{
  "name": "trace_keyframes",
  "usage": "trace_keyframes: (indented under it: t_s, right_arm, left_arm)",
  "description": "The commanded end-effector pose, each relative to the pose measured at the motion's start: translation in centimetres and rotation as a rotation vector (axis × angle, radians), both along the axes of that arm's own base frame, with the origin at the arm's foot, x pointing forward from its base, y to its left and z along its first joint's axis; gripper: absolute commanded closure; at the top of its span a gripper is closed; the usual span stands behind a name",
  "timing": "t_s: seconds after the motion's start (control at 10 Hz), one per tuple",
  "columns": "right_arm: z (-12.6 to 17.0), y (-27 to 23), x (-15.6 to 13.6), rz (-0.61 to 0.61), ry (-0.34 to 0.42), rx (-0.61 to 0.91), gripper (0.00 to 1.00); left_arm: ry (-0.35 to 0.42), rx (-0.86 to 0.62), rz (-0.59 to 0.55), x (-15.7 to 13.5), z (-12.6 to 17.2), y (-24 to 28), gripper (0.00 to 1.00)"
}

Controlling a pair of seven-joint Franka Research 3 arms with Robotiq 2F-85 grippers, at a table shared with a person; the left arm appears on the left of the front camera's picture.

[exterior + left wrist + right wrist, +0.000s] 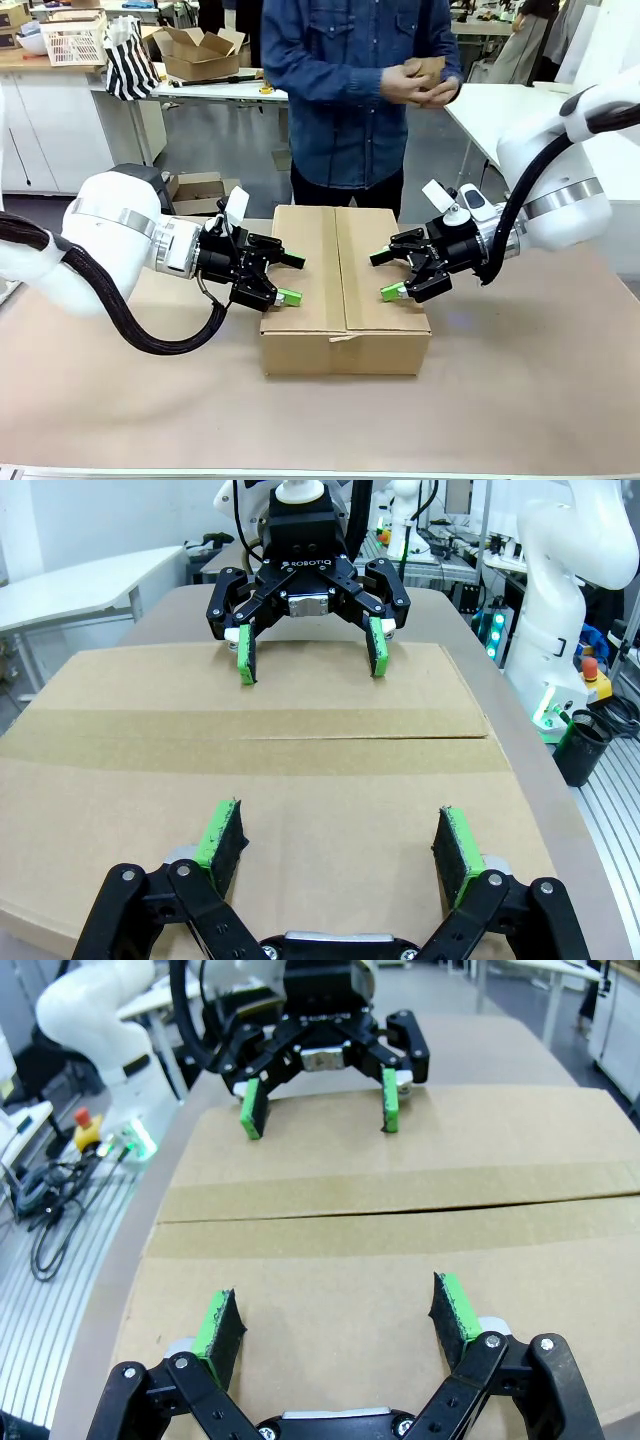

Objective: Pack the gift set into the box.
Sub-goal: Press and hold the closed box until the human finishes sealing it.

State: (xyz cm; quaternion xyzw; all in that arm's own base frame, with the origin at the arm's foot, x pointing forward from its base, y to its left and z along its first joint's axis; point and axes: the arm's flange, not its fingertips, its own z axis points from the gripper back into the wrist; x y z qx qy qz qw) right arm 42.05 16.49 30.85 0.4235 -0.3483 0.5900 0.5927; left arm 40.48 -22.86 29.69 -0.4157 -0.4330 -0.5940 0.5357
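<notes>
We see the box (345, 290) closed, sitting abt mid-table (520, 400), its long axis running from the near edge toward the far edge where the person (350, 90) stands. Top flaps are down, tape strip runs along the centre seam; one end of the tape curls over the near face.

Left gripper (290, 278) comes in from the table's left side, fingers spread wide, green pads (289, 297) right at the box's left top edge; can't tell if they touch the cardboard. Right gripper (388, 274) mirrors it from the right side, jaws also wide apart, tips at the box's right top edge. Nothing between either pair of fingers.

In the left wrist view we look across the box top (250, 780) w/ own fingers (225, 840) splayed over the near flap, and the right gripper (310, 650) facing us at the opposite edge. The right wrist view gives the same the other way: own pads (455, 1305) over one flap, left gripper (320, 1100) at the far edge.

The person holds a small brown cardboard piece (425, 72) in both hands (415, 85) at chest height, well behind the box.
</notes>
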Motion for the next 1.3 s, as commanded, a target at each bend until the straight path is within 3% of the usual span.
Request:
trace_keyframes:
  t_s: [0.0, 1.2]
  right_arm:
    - [0.03, -0.11, -0.08, -0.012, 0.023, -0.005, 0.0]
    - [0.03, -0.11, -0.08, -0.012, 0.023, -0.005, 0.0]
  left_arm:
    - [-0.003, 0.003, -0.008, -0.09, 0.03, 0.07, 0.0]
    - [-0.003, 0.003, -0.008, -0.09, 0.03, 0.07, 0.0]
